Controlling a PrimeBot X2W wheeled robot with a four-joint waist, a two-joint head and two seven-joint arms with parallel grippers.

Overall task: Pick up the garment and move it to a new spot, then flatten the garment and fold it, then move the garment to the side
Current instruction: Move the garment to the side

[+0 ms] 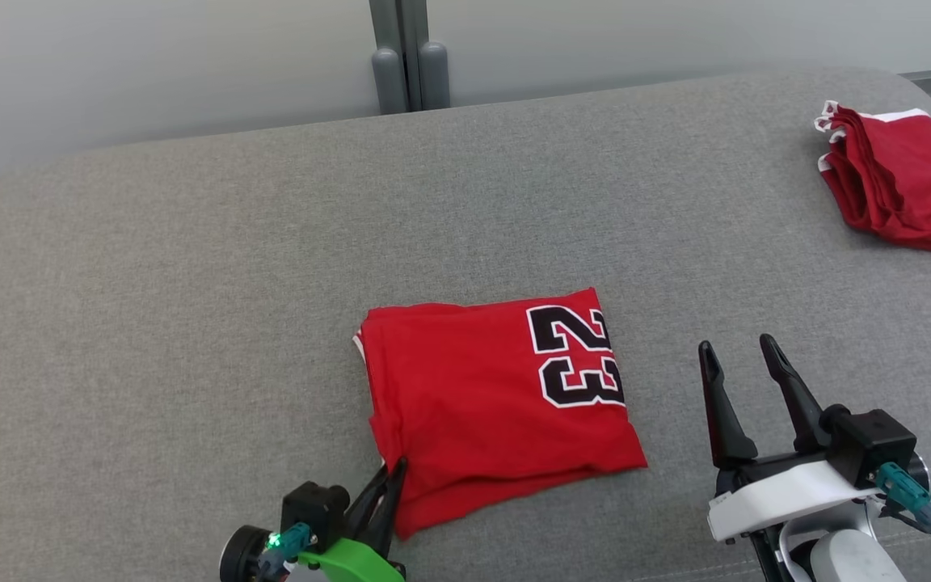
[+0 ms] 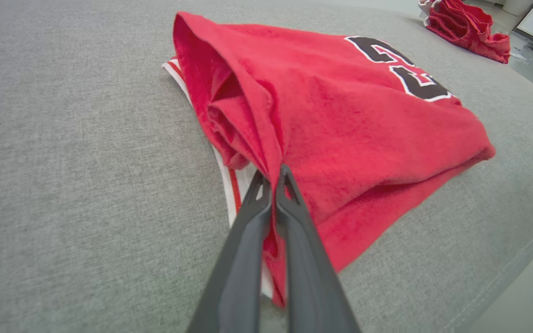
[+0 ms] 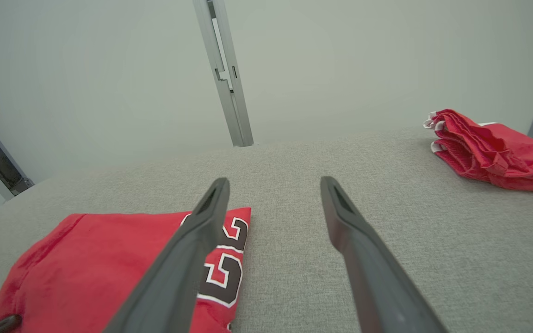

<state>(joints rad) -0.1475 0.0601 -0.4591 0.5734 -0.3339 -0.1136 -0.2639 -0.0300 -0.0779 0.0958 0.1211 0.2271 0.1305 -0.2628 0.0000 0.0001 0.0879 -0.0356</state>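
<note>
From the head view, a wide counter covered in grey woven fabric runs across the scene, its far edge curving against a plain pale wall with a grey upright post standing behind it. The folded red garment, a jersey with a black 23 edged in white, lies near the front middle of the counter. The left claw is pinched tight on its near left corner. The right claw hovers to the garment's right with its fingers spread and nothing between them. A second red garment, bunched and trimmed in white, sits at the far right corner, well away. In the left wrist view, the left claw has both fingers pressed together on a gathered fold of the garment, and the fabric puckers toward the tips, with a white and red striped hem showing underneath. The grey counter stretches around it, and the other red garment lies at the far end near the counter's edge. In the right wrist view, the right claw stands wide apart above bare counter, with the garment low on the left, the second garment at the right, and the pale wall and post beyond.
</note>
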